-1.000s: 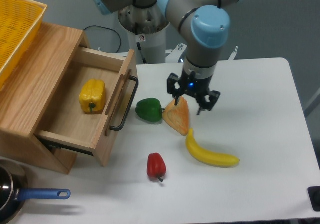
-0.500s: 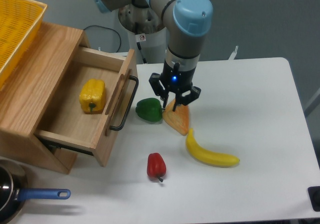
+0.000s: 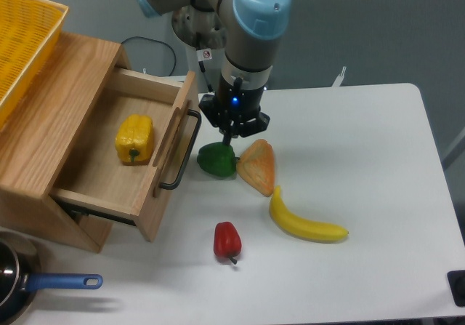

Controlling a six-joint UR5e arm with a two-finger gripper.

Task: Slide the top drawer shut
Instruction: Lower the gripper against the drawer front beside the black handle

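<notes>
My claw (image 3: 231,137) is hanging over the white table (image 3: 363,194), just right of the open drawer (image 3: 127,154) and directly above the green pepper (image 3: 216,159). The drawer is standing pulled out from the oak cabinet (image 3: 51,121) at the left, its front panel angled toward me and its black bar handle (image 3: 185,150) sitting just left of my claw, apart from it. My fingers are pointing down and appear drawn close together, though I cannot tell for sure whether they are pressed shut or touching the pepper. A blue light is glowing on my wrist above them.

Inside the drawer a yellow pepper (image 3: 134,139) is lying on the wooden floor. An orange wedge-shaped toy (image 3: 257,166) is resting just right of the green pepper, with a banana (image 3: 305,222) nearer the camera and a red pepper (image 3: 227,241) near the front. A yellow basket (image 3: 22,41) is sitting on top of the cabinet at far left, and a pan with a blue handle (image 3: 62,282) is showing at the near left corner.

A small round sticker is showing on my base column, too small to read.
</notes>
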